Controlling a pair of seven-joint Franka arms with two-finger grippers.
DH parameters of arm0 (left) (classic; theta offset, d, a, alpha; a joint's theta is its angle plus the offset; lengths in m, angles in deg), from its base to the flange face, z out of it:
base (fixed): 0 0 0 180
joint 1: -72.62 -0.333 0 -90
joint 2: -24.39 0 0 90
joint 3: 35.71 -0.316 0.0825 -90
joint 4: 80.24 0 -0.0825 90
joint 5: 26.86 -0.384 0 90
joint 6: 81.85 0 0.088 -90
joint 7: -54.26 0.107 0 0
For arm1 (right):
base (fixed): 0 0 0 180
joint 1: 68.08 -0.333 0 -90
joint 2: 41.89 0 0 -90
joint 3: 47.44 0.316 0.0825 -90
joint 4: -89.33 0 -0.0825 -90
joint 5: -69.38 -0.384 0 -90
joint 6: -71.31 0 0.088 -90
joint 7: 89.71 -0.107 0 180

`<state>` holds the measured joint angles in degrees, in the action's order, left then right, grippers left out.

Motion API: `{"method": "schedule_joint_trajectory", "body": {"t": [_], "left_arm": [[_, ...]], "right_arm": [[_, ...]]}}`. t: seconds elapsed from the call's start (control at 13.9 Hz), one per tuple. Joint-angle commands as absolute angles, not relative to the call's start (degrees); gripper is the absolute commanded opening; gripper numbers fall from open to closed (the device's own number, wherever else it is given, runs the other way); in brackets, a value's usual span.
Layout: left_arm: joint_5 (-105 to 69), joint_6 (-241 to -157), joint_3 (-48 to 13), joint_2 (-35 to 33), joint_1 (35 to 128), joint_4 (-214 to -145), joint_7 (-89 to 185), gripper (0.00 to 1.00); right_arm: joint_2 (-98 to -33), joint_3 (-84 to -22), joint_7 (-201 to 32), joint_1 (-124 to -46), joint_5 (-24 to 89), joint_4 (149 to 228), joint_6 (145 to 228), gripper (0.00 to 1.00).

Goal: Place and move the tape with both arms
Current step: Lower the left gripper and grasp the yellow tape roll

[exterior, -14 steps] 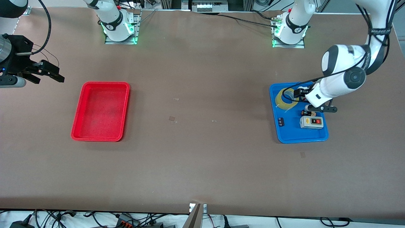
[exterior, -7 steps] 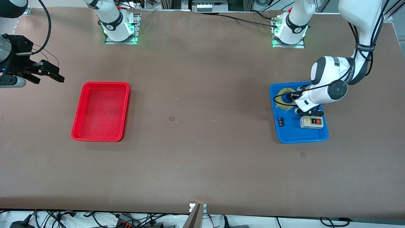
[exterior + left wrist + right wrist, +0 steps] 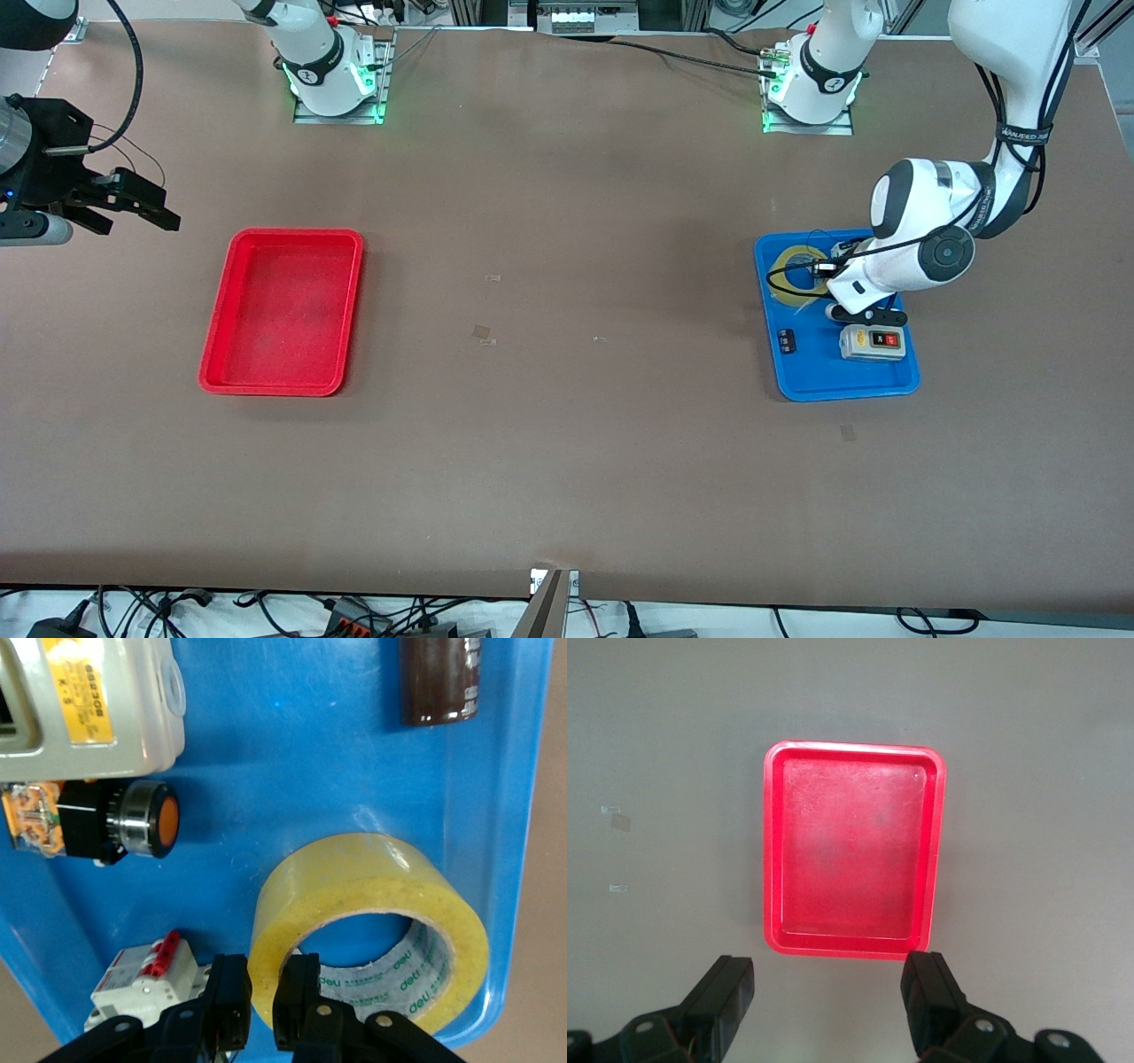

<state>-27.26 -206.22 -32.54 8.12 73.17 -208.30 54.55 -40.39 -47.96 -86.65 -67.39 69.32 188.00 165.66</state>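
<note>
The yellow-amber tape (image 3: 791, 276) lies flat in the blue tray (image 3: 833, 387), at the end farther from the front camera. My left gripper (image 3: 819, 280) is down on it. In the left wrist view the left gripper (image 3: 263, 1003) straddles the wall of the tape (image 3: 372, 875), one finger inside the hollow core and one outside, pressed on the wall. My right gripper (image 3: 133, 206) waits open and empty above the table edge at the right arm's end, beside the red tray (image 3: 217, 310). The right wrist view shows the right gripper (image 3: 828, 997) over bare table, with the red tray (image 3: 769, 850) below it.
The blue tray (image 3: 292, 744) also holds a white-grey switch box (image 3: 873, 342) with red and black buttons, an orange-faced push button (image 3: 133, 819), a small white breaker with red levers (image 3: 146, 974) and a small dark brown cylinder. The red tray has nothing in it.
The left arm came down and swung toward the tape, putting its fingers over the roll's wall; the roll shifted slightly. The right arm has not moved.
</note>
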Motion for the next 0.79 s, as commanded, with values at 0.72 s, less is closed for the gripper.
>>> {"method": "schedule_joint_trajectory", "body": {"t": [0.72], "left_arm": [[-8.3,-182.2,-32.4,-1.2,87.4,-178.0,34.4,0.00]], "right_arm": [[-42.3,-47.4,-87.3,-66.8,69.0,186.4,163.1,1.00]]}}
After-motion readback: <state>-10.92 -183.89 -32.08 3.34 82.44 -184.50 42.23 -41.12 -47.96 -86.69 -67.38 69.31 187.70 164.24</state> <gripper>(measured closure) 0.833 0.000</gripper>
